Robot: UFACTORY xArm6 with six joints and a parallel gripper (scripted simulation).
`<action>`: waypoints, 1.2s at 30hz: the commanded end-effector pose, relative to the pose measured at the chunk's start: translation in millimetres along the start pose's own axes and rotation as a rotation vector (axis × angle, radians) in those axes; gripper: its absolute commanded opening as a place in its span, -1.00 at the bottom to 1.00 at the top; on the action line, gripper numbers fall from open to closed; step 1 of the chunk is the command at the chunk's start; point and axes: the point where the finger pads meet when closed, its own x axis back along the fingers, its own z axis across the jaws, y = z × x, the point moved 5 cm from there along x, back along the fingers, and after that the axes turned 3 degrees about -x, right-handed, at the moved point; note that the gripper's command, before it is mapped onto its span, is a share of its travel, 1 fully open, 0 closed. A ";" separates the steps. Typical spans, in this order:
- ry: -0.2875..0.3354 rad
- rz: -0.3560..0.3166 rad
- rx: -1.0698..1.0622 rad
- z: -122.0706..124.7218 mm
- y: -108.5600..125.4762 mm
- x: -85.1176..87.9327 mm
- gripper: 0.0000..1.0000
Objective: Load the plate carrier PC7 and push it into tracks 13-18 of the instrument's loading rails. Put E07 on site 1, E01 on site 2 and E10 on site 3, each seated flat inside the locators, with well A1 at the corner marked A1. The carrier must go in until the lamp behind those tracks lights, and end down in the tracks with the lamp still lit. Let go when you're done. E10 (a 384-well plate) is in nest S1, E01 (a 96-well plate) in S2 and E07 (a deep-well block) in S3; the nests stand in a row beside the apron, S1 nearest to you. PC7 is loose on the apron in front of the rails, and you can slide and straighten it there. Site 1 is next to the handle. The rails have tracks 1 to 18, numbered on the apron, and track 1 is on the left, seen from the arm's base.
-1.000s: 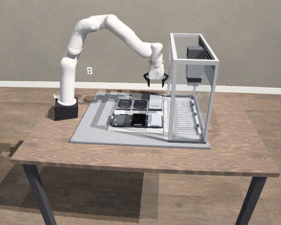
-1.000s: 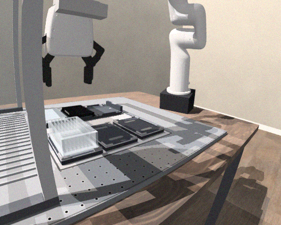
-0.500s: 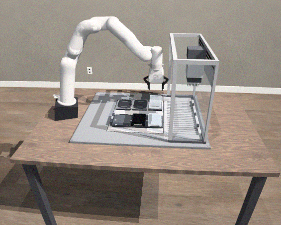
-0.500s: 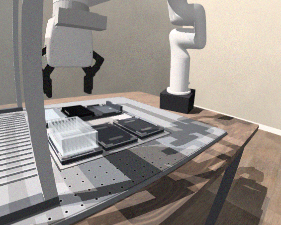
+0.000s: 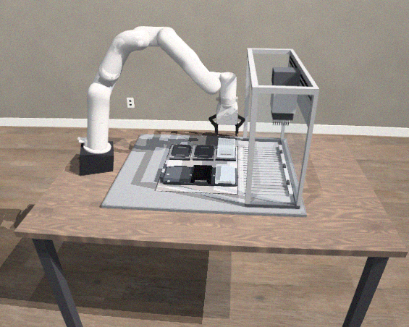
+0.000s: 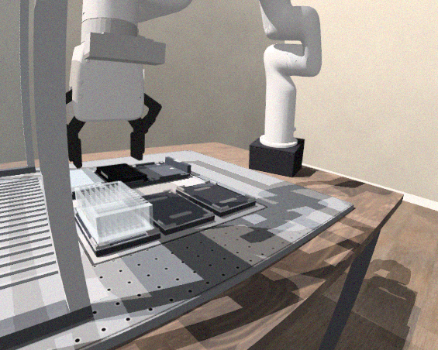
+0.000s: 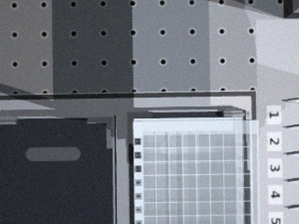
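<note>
My gripper (image 5: 226, 132) (image 6: 106, 155) is open and empty. It hangs a short way above the clear deep-well block E07 (image 5: 226, 147) (image 6: 111, 211) (image 7: 194, 173), which sits in nest S3, the one nearest the rails. Nests S1 (image 5: 182, 152) (image 6: 218, 198) and S2 (image 5: 204, 152) (image 6: 177, 213) (image 7: 55, 168) are empty. The carrier PC7 (image 5: 174, 175) (image 6: 161, 170) lies on the apron beside the nests. Its site 1 by the handle is bare. The black plate E01 (image 5: 202, 173) (image 6: 120, 172) sits on site 2 and the pale plate E10 (image 5: 226, 173) (image 6: 79, 179) on site 3. My fingers do not show in the wrist view.
The instrument's frame post (image 5: 252, 145) (image 6: 55, 155) stands close beside the gripper. The loading rails (image 5: 266, 166) (image 6: 12, 217) lie inside the frame, under a pipetting head (image 5: 284, 94). Track numbers (image 7: 273, 140) run along the apron edge. The arm's base (image 5: 95, 160) (image 6: 277, 156) stands at the far end.
</note>
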 end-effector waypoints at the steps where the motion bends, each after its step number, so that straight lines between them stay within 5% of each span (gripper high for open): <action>1: 0.004 0.001 0.000 1.3 -0.4 -4.2 1.00; 12: 0.004 0.001 0.000 1.4 -0.4 -20.9 1.00; 36: 0.004 0.001 0.000 1.4 -0.4 -26.2 1.00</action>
